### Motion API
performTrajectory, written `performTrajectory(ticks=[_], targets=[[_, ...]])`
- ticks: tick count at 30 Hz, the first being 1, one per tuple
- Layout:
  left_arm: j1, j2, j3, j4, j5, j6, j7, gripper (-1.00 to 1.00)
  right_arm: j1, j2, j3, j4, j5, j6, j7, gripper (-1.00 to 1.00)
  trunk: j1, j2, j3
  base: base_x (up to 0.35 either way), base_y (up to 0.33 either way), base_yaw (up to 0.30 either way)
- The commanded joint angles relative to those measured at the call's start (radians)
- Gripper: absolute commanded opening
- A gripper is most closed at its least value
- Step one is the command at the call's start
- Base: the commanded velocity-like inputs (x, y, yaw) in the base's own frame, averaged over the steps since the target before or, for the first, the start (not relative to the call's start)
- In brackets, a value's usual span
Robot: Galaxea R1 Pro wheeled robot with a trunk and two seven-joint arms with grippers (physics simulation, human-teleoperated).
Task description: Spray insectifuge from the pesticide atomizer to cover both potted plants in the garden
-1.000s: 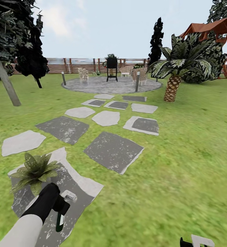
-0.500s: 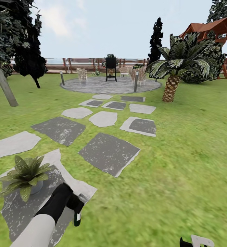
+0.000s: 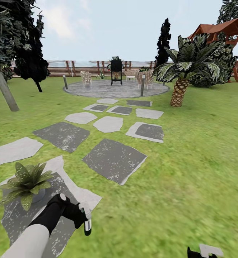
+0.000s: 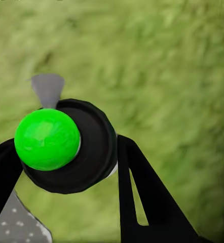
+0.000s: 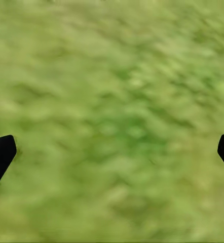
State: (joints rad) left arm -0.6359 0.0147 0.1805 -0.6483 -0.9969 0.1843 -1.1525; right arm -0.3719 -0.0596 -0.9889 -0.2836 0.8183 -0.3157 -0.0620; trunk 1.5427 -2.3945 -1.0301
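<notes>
The pesticide atomizer (image 3: 85,220) hangs clamped in the left gripper (image 3: 79,215), just beside one potted plant (image 3: 27,183) that sits on a grey stepping stone (image 3: 16,218). The right gripper (image 5: 112,152) hovers over lawn (image 3: 190,161), its fingers spread wide apart. Open grass lies to the right; stepping stones lead to the round patio (image 3: 115,89) and fence (image 3: 79,68).

Atomizer (image 3: 85,220) beside potted plant (image 3: 27,182)

Green lawn (image 3: 190,172), stepping stones (image 3: 114,159) leading to a round patio (image 3: 115,89), brown fence (image 3: 61,70) behind
</notes>
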Motion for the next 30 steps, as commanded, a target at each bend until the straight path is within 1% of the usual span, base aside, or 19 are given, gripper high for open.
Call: performTrajectory(ticks=[1, 4, 5, 6, 7, 9, 11, 12, 13, 14, 16, 18, 19, 23, 25, 26, 27, 28, 30], targets=[[-0.001, 0.000, 0.000, -0.001, -0.003, 0.008, -0.015, -1.00, -0.002, -0.004, 0.008, -0.007, 0.011, -0.005, 0.022, 1.00, 0.000, 0.000, -0.001, 0.000, 0.000, 0.000], [-0.004, 0.000, -0.038, -0.001, -0.004, -0.006, -0.044, -1.00, -0.002, -0.011, 0.102, -0.095, 0.009, -0.005, 0.173, 1.00, 0.000, 0.000, -0.001, 0.000, 0.000, 0.000], [-0.005, 0.001, -0.059, -0.001, -0.006, -0.008, -0.052, -1.00, -0.002, -0.012, 0.139, -0.148, 0.007, -0.005, 0.258, 1.00, 0.000, 0.000, -0.001, 0.000, 0.000, 0.000], [-0.005, 0.001, -0.072, -0.001, -0.006, -0.008, -0.055, -1.00, -0.002, -0.012, 0.155, -0.180, 0.007, -0.003, 0.314, 1.00, 0.000, 0.000, -0.001, 0.000, 0.000, 0.000], [-0.006, 0.001, -0.089, -0.001, -0.007, -0.009, -0.058, -1.00, -0.002, -0.012, 0.170, -0.222, 0.006, -0.002, 0.392, 1.00, 0.000, 0.000, -0.001, 0.000, 0.000, 0.000], [-0.006, 0.001, -0.104, -0.001, -0.007, -0.008, -0.060, -1.00, -0.002, -0.012, 0.180, -0.265, 0.006, -0.002, 0.484, 1.00, 0.000, 0.000, -0.001, 0.000, 0.000, 0.000], [-0.005, 0.001, -0.113, -0.001, -0.008, -0.008, -0.062, -1.00, -0.003, -0.012, 0.194, -0.333, 0.007, -0.002, 0.605, 1.00, 0.000, 0.000, -0.001, 0.000, 0.000, 0.000], [-0.004, 0.000, -0.116, -0.001, -0.017, -0.008, -0.064, -1.00, -0.004, -0.011, 0.243, -0.368, 0.007, -0.002, 0.641, 1.00, 0.000, 0.000, -0.001, 0.000, 0.000, 0.000], [-0.004, -0.001, -0.119, -0.001, -0.025, -0.008, -0.068, -1.00, -0.004, -0.011, 0.278, -0.377, 0.007, -0.001, 0.649, 1.00, 0.000, 0.000, -0.001, 0.000, 0.000, 0.000], [-0.004, -0.003, -0.126, -0.001, -0.042, -0.007, -0.080, -1.00, -0.004, -0.011, 0.346, -0.385, 0.007, -0.001, 0.655, 1.00, 0.000, 0.000, -0.001, 0.000, 0.000, 0.000], [-0.004, -0.006, -0.136, -0.001, -0.062, -0.006, -0.098, -1.00, -0.004, -0.011, 0.434, -0.400, 0.007, 0.000, 0.660, 1.00, 0.000, 0.000, -0.001, 0.000, 0.000, 0.000], [-0.004, -0.006, -0.139, -0.001, -0.070, -0.005, -0.105, -1.00, -0.004, -0.010, 0.480, -0.421, 0.005, 0.002, 0.668, 1.00, 0.000, 0.000, -0.001, 0.000, 0.000, 0.000], [-0.005, -0.006, -0.140, -0.001, -0.073, -0.005, -0.108, -1.00, -0.004, -0.004, 0.500, -0.448, 0.004, 0.003, 0.724, 1.00, 0.000, 0.000, -0.001, 0.000, 0.000, 0.000], [-0.006, -0.007, -0.146, -0.001, -0.080, -0.006, -0.109, -1.00, -0.005, 0.002, 0.505, -0.522, 0.003, 0.003, 0.874, 1.00, 0.000, 0.000, -0.001, 0.000, 0.000, 0.000], [-0.007, -0.009, -0.170, -0.001, -0.090, -0.005, -0.109, -1.00, -0.005, 0.009, 0.507, -0.533, 0.002, 0.002, 0.935, 1.00, 0.000, 0.000, -0.001, 0.000, 0.000, 0.000], [-0.007, -0.011, -0.190, -0.001, -0.093, -0.004, -0.109, -1.00, -0.005, 0.013, 0.520, -0.536, 0.002, 0.002, 0.959, 1.00, 0.000, 0.000, -0.001, 0.000, 0.000, 0.000], [-0.008, -0.012, -0.199, -0.001, -0.094, -0.004, -0.109, -1.00, -0.005, 0.014, 0.537, -0.537, 0.002, 0.002, 0.968, -1.00, 0.000, 0.000, -0.001, 0.000, 0.000, 0.000], [-0.008, -0.014, -0.207, -0.001, -0.096, -0.004, -0.109, -1.00, -0.005, 0.015, 0.572, -0.538, 0.002, 0.002, 0.976, -1.00, 0.000, 0.000, -0.001, 0.000, 0.000, 0.000], [-0.009, -0.015, -0.214, -0.001, -0.097, -0.003, -0.109, -1.00, -0.005, 0.016, 0.624, -0.539, 0.000, 0.001, 0.981, -1.00, 0.000, 0.000, -0.001, 0.000, 0.000, 0.000]])
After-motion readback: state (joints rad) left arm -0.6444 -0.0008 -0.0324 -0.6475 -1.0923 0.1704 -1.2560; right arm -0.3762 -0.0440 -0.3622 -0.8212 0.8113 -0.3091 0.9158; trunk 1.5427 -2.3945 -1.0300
